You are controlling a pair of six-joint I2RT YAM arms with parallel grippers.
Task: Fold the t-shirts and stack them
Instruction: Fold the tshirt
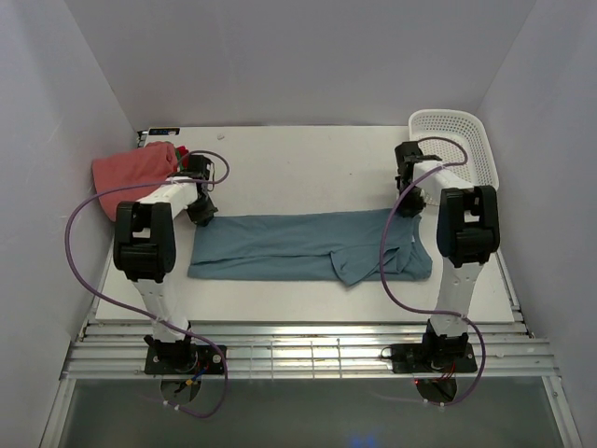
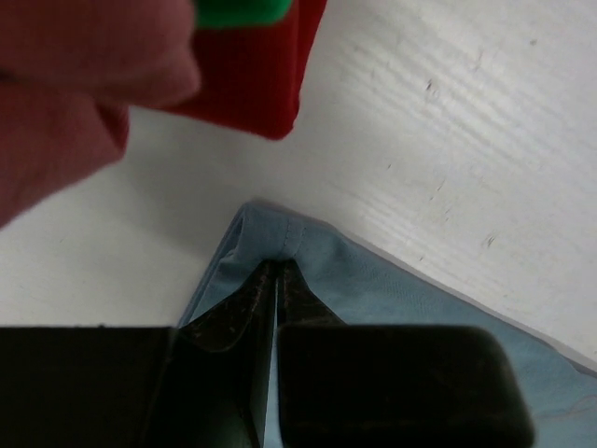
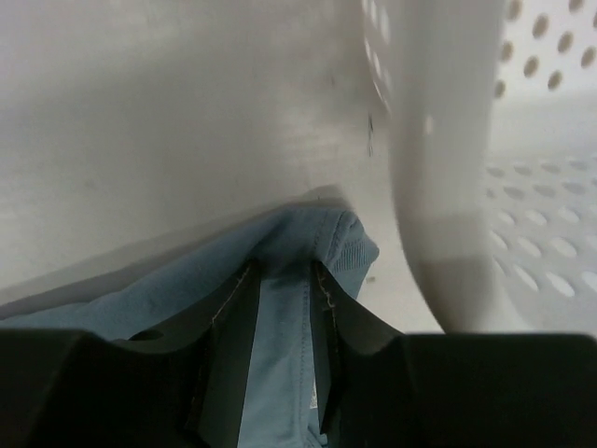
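White walls (image 1: 298, 56) enclose a white table (image 1: 308, 159), seen whole only in the top external view. Teal-blue t-shirt (image 1: 298, 247): lies flat as a long band across the near half of the table, 1 sleeve folded over its right part. Mesh basket (image 1: 457, 131): far right corner, standing upright; the right wrist view shows its perforated wall just beside the shirt's corner. Salmon-pink t-shirt (image 1: 131, 173): folded at the far left edge, apart from the teal one. Left gripper (image 2: 278, 271): at the band's far left corner; only the left wrist view shows its 2 fingers pressed together on the hem. Right gripper (image 3: 284, 275): at the far right corner; its wrist view shows the fingers apart over the teal cloth. Red t-shirt (image 2: 252, 84) and green t-shirt (image 2: 238, 11): clear only in the left wrist view, green on red, beside the pink.
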